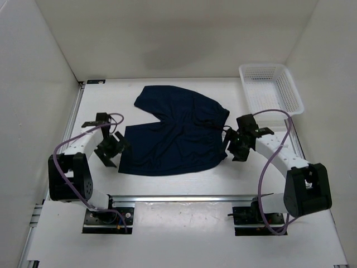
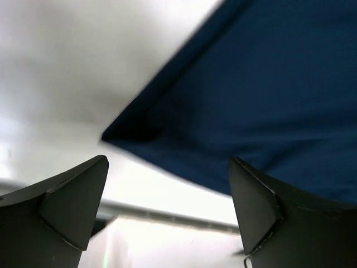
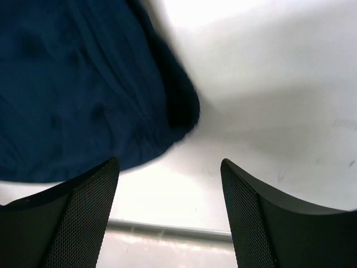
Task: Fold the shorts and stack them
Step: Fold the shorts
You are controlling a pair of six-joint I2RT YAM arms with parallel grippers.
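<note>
Item 1: shorts (image 1: 175,134), dark navy, spread flat at the centre of the white table (image 1: 184,234), legs towards 9 o'clock, gathered waist edge towards 3 o'clock.

Item 2: left gripper (image 1: 110,148), at 8 o'clock of the shorts, just beside the leg hem. In the left wrist view its fingers (image 2: 72,195) are spread and hold nothing.

Item 3: right gripper (image 1: 239,145), at 3 o'clock, just beside the waist edge, fingers (image 3: 83,212) likewise parted and unloaded.

Item 4: white mesh basket (image 1: 271,88), at 2 o'clock, well apart from the shorts.

Item 5: lilac cables (image 1: 273,162) looped along both arms.

Item 6: white walls (image 1: 33,84) on three sides.
</note>
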